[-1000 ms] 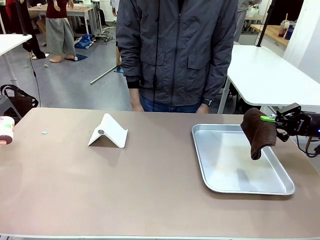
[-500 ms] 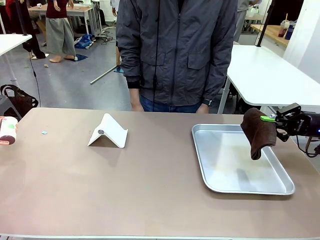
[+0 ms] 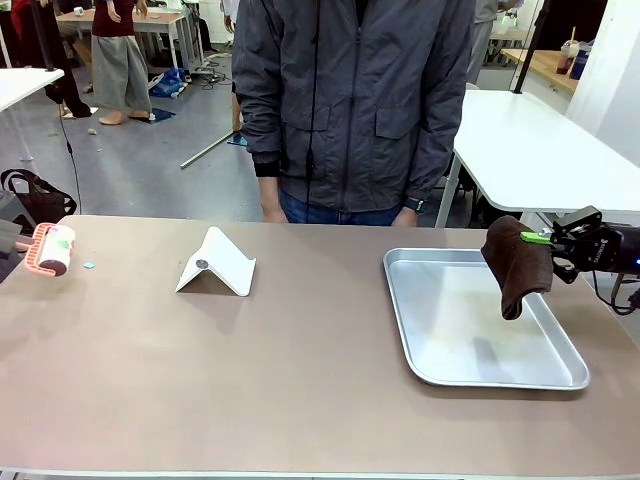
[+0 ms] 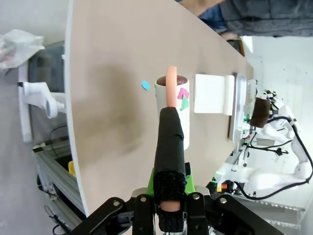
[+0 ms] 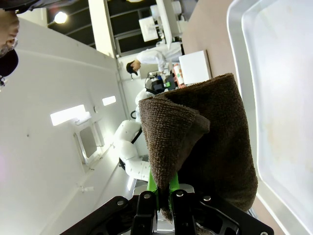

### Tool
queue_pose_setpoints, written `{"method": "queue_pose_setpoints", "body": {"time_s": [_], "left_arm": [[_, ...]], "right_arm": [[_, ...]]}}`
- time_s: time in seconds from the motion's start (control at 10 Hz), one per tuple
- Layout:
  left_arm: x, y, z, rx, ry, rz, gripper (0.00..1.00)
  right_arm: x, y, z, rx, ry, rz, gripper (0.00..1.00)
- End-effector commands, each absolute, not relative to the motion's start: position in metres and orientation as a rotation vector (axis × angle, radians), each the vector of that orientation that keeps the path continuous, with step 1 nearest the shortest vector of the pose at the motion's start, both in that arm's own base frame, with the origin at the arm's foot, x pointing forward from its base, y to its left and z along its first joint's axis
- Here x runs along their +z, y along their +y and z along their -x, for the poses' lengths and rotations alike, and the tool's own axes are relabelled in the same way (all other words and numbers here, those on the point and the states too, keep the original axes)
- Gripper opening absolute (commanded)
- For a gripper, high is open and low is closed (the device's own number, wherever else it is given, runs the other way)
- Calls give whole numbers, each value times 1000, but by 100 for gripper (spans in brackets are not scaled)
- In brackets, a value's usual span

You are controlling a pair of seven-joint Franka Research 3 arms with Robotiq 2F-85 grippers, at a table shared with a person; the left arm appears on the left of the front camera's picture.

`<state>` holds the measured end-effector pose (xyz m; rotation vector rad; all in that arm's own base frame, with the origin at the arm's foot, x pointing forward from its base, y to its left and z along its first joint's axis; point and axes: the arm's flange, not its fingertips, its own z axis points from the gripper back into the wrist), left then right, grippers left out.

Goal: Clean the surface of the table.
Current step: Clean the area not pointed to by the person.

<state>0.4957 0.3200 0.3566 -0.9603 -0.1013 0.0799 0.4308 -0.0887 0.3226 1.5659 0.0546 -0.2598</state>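
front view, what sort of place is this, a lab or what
Probably a robotics lab or workshop: the right claw holds a brown cloth over a metal tray, with white worktables and a bare grey floor behind.

Stand mid-left on table, tray right; roller over far-left edge.

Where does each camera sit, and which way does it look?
Front view: robot's side, facing the person across the table; right claw grips a brown cloth.
Left wrist view: along left claw, gripping a lint roller.
Right wrist view: along right claw, onto cloth and tray.
Shared: front and right wrist, cloth and tray.
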Motion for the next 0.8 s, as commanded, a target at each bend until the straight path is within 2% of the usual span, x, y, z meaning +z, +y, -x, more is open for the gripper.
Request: {"method": "queue_pose_setpoints", "body": {"time_s": [0.0, 0.7], "left_arm": [[353, 330, -509, 106, -61, 933, 22], [329, 342, -542, 211, -123, 885, 22]], "right_arm": [[325, -88, -430, -254, 51, -1569, 0], [325, -88, -430, -254, 51, -1569, 0]]}}
